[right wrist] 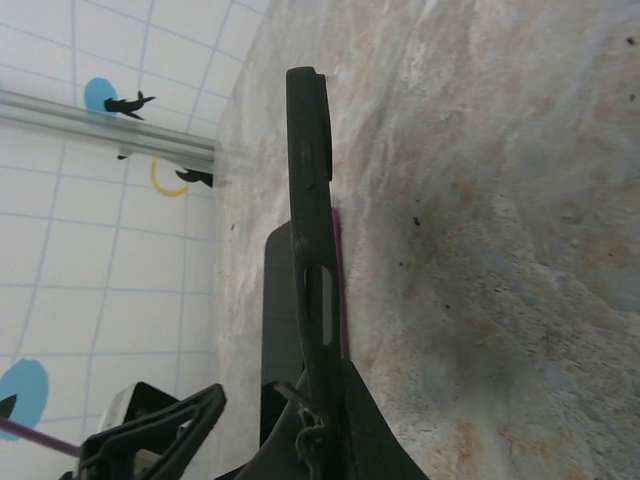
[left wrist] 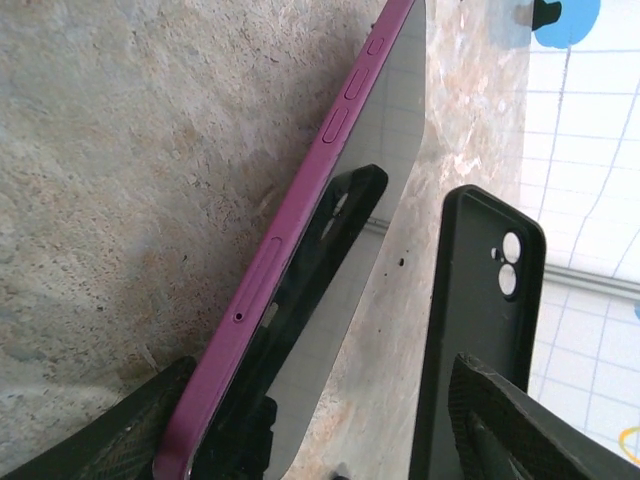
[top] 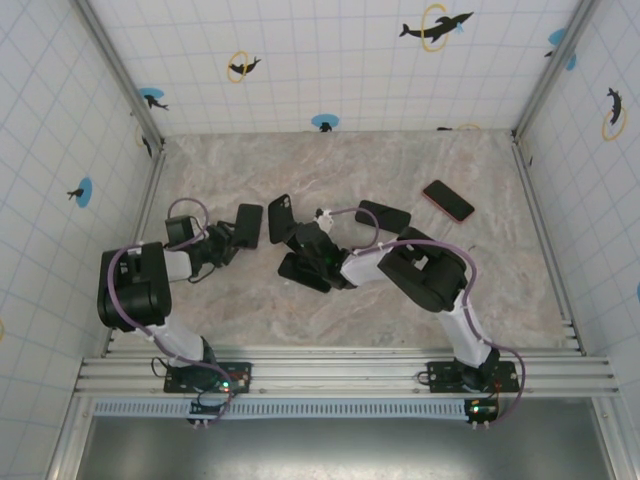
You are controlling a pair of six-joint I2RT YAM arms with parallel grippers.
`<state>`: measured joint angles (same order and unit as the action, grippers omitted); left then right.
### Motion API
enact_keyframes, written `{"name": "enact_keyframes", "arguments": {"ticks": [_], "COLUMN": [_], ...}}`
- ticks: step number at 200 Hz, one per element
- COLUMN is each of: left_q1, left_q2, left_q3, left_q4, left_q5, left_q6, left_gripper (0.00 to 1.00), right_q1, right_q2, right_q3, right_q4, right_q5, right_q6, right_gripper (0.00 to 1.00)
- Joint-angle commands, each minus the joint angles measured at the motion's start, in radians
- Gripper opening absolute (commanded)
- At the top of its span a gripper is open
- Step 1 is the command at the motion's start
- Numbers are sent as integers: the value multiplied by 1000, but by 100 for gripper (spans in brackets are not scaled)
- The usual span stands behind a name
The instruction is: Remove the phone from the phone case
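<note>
A marbled beige surface (top: pixel 330 320) sits inside white tiled walls (top: pixel 60 120). Toward its far right lies a flat dark handset with a red rim (top: pixel 447 200), set at a slant. Near it, closer to the middle, lies a plain black slab (top: pixel 383 215); whether it is a handset or a cover cannot be told. On the back wall are a dolphin sticker in a yellow ring (top: pixel 436 26) and a blue dot sticker (top: pixel 324 122). Metal rails (top: pixel 330 365) run along the near edge.
</note>
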<state>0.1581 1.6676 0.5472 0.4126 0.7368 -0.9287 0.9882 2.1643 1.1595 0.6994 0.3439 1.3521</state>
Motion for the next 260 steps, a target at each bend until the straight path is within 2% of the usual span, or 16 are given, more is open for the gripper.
{"name": "enact_keyframes", "arguments": {"ticks": [1, 36, 51, 88, 134, 171, 239, 260], "left_q1": [11, 14, 15, 23, 26, 27, 28, 29], "left_q2": [-1, -6, -12, -36, -49, -55, -71, -85], "left_q3": [-8, -20, -19, -8, 7, 13, 51, 67], "left_q4": [-143, -158, -170, -208, -244, -254, -297, -318], "left_q5": [-58, -65, -68, -80, -85, -82, -96, -107], "left_q6": [64, 77, 87, 107, 131, 136, 165, 181], "left_gripper": [70, 73, 78, 79, 79, 79, 79, 80], "right_q1": [13, 23, 26, 34, 47, 50, 42, 41], "right_q2": [37, 67, 75, 94, 117, 110, 93, 80], "right_q3": [62, 94, 110, 159, 232, 249, 267, 278], "right_q4": [-57, -72, -95, -147, -244, -276, -314, -332], "right_q5": [59, 74, 82, 83, 69, 70, 90, 97], "right_q6": [34, 41, 37, 1, -50, -108, -206, -245], "right_gripper": [0, 0, 0, 4, 14, 23, 33, 40]}}
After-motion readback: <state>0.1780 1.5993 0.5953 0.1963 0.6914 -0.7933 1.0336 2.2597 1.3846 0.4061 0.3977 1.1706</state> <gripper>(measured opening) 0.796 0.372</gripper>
